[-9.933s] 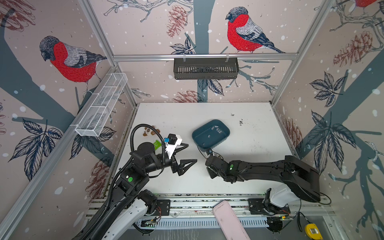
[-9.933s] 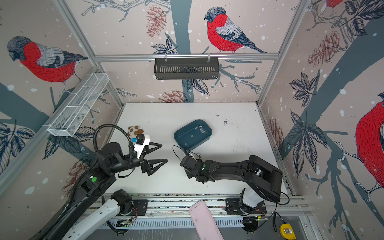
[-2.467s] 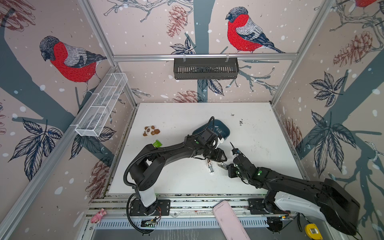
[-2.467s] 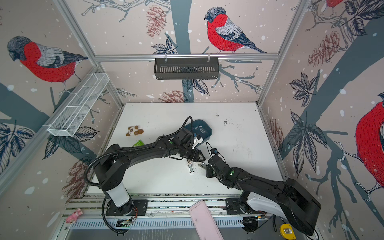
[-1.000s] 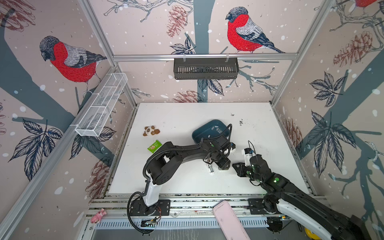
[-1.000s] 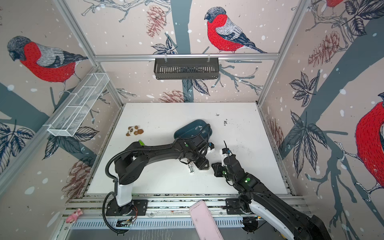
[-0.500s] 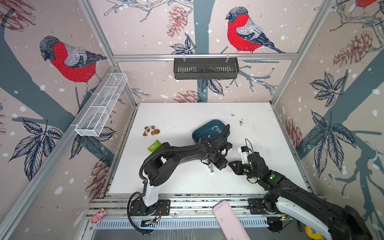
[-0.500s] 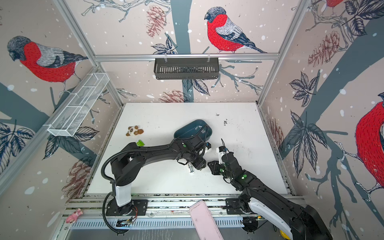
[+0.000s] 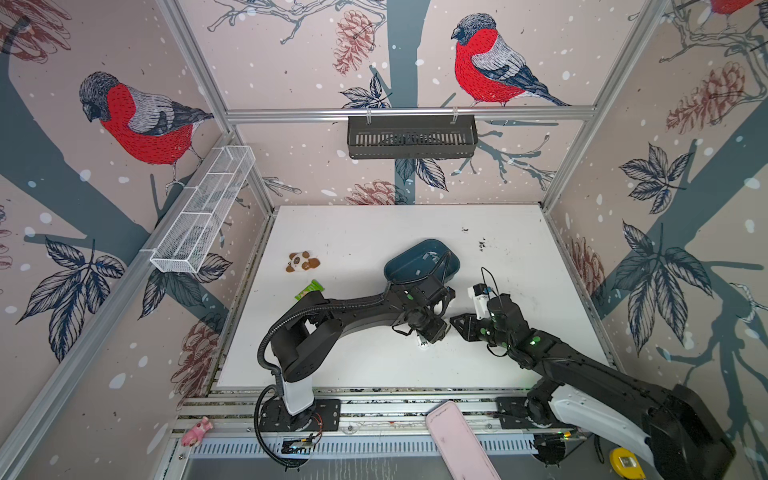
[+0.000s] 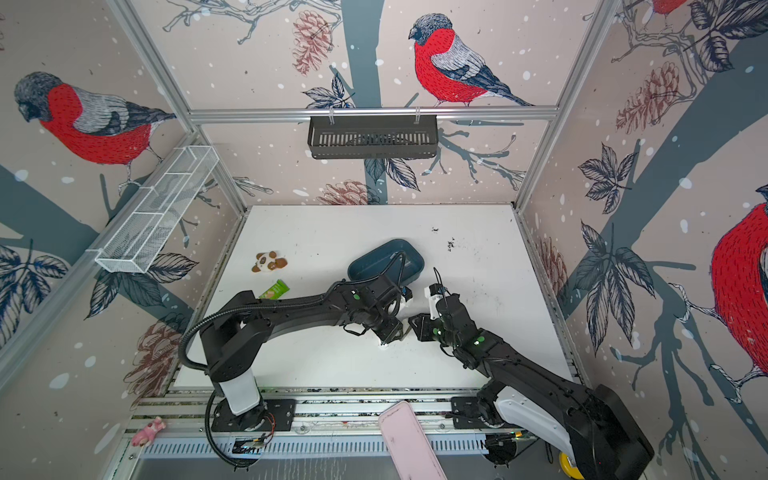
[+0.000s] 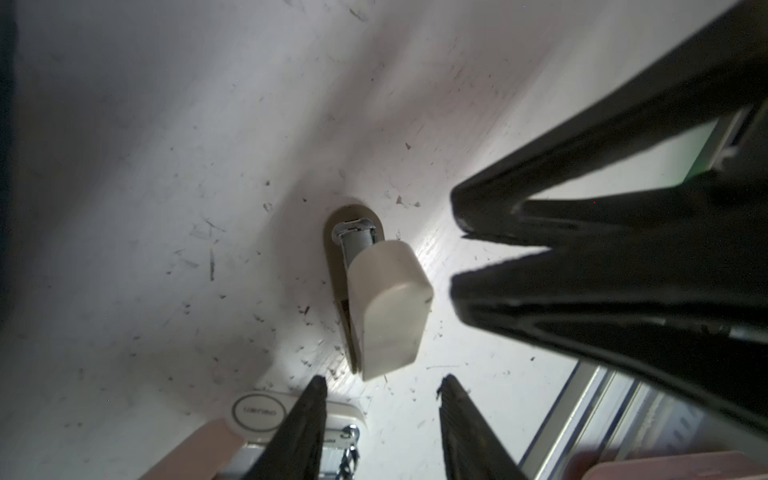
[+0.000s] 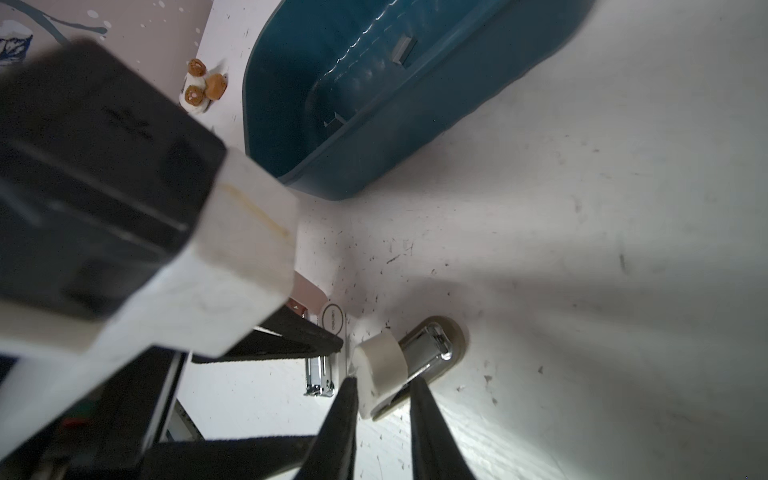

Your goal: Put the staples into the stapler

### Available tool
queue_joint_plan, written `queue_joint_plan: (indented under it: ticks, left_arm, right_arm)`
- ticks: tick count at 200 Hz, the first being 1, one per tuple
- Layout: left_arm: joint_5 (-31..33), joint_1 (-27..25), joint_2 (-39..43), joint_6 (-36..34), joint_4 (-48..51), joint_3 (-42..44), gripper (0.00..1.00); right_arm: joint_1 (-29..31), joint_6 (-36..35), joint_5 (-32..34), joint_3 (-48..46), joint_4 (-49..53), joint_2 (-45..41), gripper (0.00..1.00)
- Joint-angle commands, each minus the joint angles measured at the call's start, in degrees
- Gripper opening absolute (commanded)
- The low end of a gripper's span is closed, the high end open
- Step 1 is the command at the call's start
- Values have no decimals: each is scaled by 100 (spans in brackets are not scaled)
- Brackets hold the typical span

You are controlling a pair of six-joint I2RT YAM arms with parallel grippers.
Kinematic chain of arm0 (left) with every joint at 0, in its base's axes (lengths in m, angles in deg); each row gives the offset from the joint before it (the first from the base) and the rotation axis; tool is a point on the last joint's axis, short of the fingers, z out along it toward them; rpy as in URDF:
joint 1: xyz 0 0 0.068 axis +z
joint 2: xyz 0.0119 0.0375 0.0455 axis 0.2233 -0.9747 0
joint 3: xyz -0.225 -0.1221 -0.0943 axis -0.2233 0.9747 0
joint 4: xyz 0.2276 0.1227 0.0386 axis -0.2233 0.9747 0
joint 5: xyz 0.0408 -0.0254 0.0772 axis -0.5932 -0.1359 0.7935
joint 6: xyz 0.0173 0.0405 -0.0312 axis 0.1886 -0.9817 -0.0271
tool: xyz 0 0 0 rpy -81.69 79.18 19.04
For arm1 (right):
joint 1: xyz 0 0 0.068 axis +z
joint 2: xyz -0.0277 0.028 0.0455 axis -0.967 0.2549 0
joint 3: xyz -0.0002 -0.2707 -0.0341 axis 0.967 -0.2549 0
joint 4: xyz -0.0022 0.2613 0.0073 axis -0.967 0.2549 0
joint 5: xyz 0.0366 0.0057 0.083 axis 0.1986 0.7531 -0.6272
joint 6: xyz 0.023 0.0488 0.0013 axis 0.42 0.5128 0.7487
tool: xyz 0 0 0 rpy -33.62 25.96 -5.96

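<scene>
The staples (image 12: 405, 45) lie as small silvery strips on the floor of a teal tray (image 9: 409, 249), which sits about the middle of the white worktop (image 9: 353, 232), well clear of every edge. In both top views they show only as pale flecks in the tray (image 10: 374, 257).

Nearer the front edge, about midway between the left and right edges, a cream mini stapler (image 11: 386, 307) lies flat with its lid swung up, baring the shiny metal magazine (image 11: 356, 241). A pink-and-white mini stapler (image 11: 257, 411) lies just beside it, also showing bright metal at one end (image 12: 320, 376).

The left gripper (image 11: 383, 380) hangs low over the two staplers, its fingers (image 11: 307, 428) well parted with bare worktop between the tips, grasping nothing. One finger lies across the pink-and-white mini stapler; I cannot tell if it touches.

The right gripper (image 12: 384, 379) comes in from the right edge and points at the raised lid of the cream mini stapler (image 12: 380, 365). Its fingers (image 12: 428, 419) are only narrowly parted and hold nothing. The left wrist view puts its tips (image 11: 455, 245) just beside the lid, not around it.

A small panda toy (image 9: 302, 262) and a green packet (image 9: 309, 289) lie near the left edge.
</scene>
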Motion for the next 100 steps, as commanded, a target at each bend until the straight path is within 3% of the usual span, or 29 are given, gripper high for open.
queue_joint_plan:
  ticks: [1, 56, 100]
  left_arm:
    - [97, 82, 129, 203, -96, 38, 46]
    - [-35, 279, 72, 360, -358, -36, 39]
    - [-87, 285, -61, 355, -556, -186, 38]
  right_arm:
    - [9, -211, -70, 117, -231, 206, 25]
    - [27, -290, -39, 157, -296, 437, 23]
    - [31, -341, -39, 163, -348, 631, 19]
